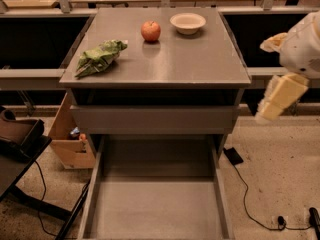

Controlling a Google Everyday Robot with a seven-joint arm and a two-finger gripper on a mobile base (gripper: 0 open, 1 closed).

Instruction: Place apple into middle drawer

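The apple point(150, 31), small and red-orange, sits on the grey cabinet top point(165, 64) near its back middle. The middle drawer point(155, 209) is pulled out wide below, showing a flat grey floor and low side walls, with nothing in it. My gripper point(280, 98), cream-coloured, hangs off the cabinet's right side, higher than the cabinet top's front edge. It is well to the right of the apple, nearer to me, and holds nothing that I can see.
A cream bowl point(187, 23) stands right of the apple. A green snack bag point(100, 57) lies on the left of the top. A plain drawer front point(152, 119) sits above the open drawer. A cardboard box point(72, 144) and cables point(250, 204) are on the floor.
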